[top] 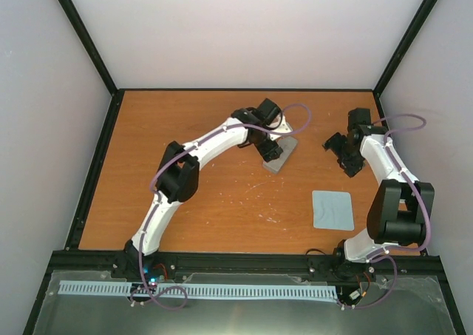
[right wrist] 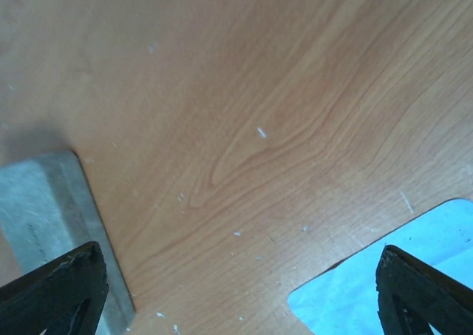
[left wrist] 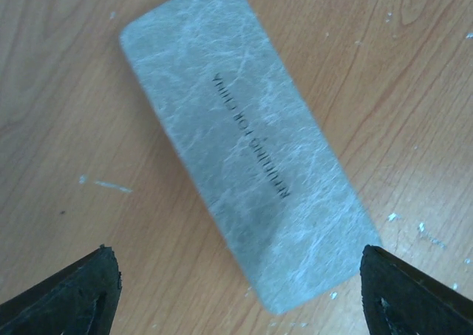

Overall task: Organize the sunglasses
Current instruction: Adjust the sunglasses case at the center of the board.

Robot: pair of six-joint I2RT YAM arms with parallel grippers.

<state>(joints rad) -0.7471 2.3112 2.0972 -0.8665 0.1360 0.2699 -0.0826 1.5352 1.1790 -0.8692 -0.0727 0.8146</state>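
Grey case lettering only under left gripper, blue cloth in front of right gripper, both apart

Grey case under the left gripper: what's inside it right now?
The grey case lies shut on the table; only its scuffed lid with dark lettering shows. The lid covers the interior, and no sunglasses appear in any view, so its contents cannot be told.

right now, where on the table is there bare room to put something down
Widest bare wood: the back-left of the table, between its left edge and the left arm. Also the front-middle strip between that arm and the blue cloth. Crowded: back-middle, where the grey case sits under the left gripper, right gripper beside.
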